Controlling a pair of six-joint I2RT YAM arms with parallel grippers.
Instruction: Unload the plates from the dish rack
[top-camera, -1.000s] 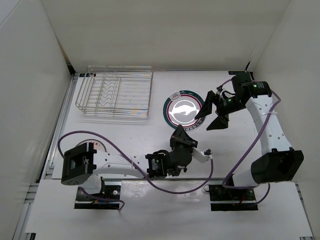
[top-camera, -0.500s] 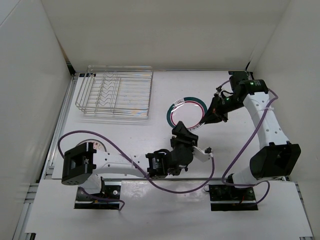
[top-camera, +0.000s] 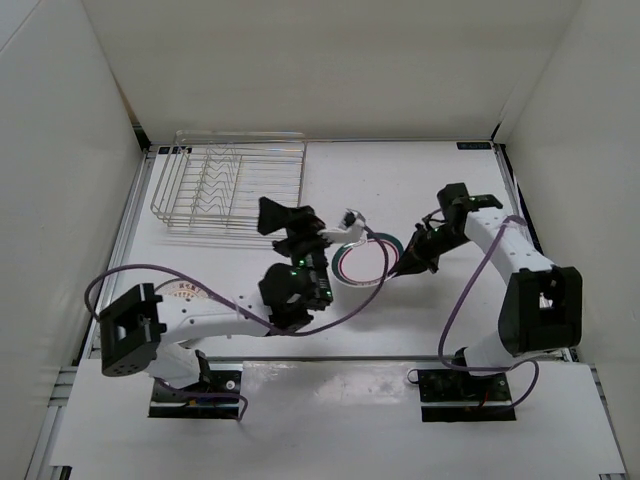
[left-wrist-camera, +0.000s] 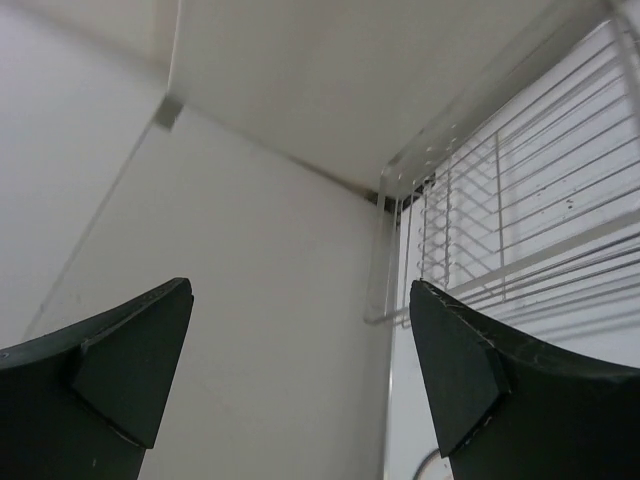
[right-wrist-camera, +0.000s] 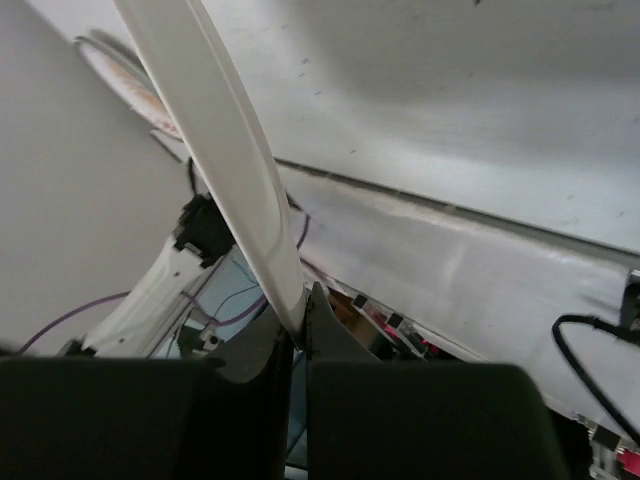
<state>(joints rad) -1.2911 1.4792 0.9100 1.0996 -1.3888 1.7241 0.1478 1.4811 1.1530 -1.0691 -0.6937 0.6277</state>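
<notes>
top external view, nearest first: an orange sunburst plate (top-camera: 186, 291) lay flat on the table (top-camera: 430, 185) close by the left arm's base, partly hidden by the arm; whether another lay under it could not be told. further in, the right gripper (top-camera: 410, 262) was clenched on the rim of the teal-rimmed plate (top-camera: 362, 262), which was held in the air, tilted but face up, near the table's middle, well clear of the rack. the right wrist view confirmed it: the plate's white edge (right-wrist-camera: 215, 140) ran down into the right gripper (right-wrist-camera: 297, 335), both fingers pinched tight against it. beyond that, the left gripper (top-camera: 283, 222) hung released and holding nothing, just short of the dish rack (top-camera: 228, 190); the left wrist view showed its dark fingers (left-wrist-camera: 130, 360) spread wide, with the rack's wires (left-wrist-camera: 520, 220) off to the right. farthest back, the rack sat at the table's left rear corner, and no plate showed between its bars.

the plate looked rigid, light and glazed, so likely slippery and liable to chip or crack if dropped. a rim pinch like this one seemed the only practical hold; with the plate tilted it could swing in the fingers, so lowering it gently and flat before release would be wise.
</notes>
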